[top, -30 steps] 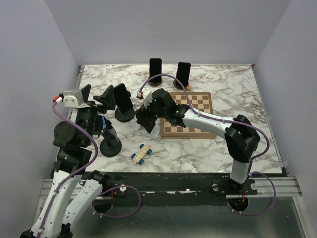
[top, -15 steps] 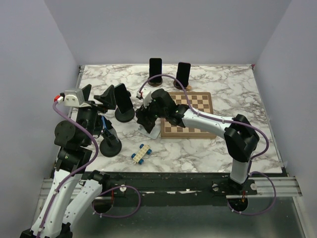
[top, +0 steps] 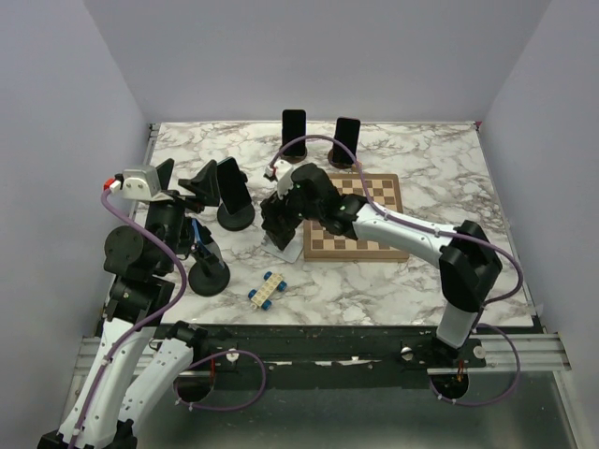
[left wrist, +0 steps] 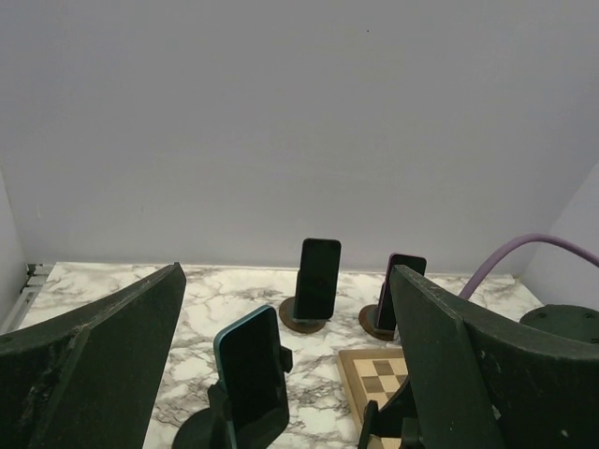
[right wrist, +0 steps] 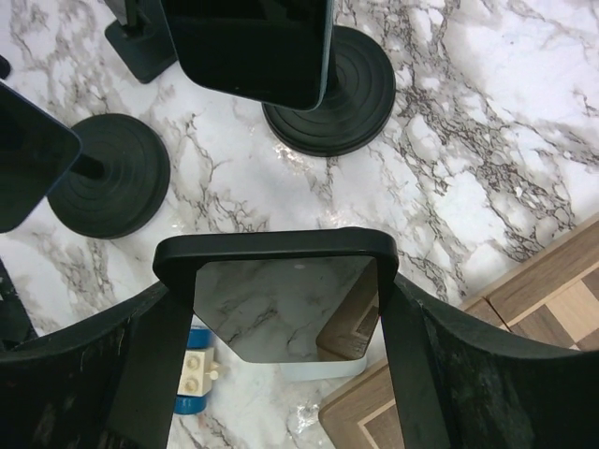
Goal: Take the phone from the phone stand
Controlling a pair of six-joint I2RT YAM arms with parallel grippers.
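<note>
- Marble table [top: 440,178]: work surface under both arms.
- Chessboard [top: 365,215]: just right of right gripper.
- Right gripper [top: 278,224]: fingers set against both long edges of phone, so we log it as holding the phone.
- Left gripper [left wrist: 285,281]: jaws wide, nothing between them.
- Phone [right wrist: 281,304]: black case, between right fingers, lower end at white stand [right wrist: 314,368].
- Step, our judgement: grasp made, lift not yet done.
- Next move calls for steady pull up and out of cradle, without tipping stand.
</note>
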